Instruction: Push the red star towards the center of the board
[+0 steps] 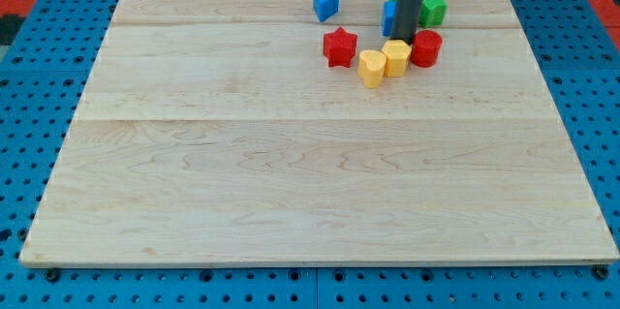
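The red star lies on the wooden board in the upper middle, right of centre. My tip is at the end of the dark rod, to the star's right, just above the yellow hexagon-like block and left of the red cylinder. A yellow heart block touches the yellow block's left side, just below and right of the star. The tip is apart from the star.
A blue triangular block sits near the view's top, above the star. A blue block and a green block are partly hidden behind the rod. Blue pegboard surrounds the board.
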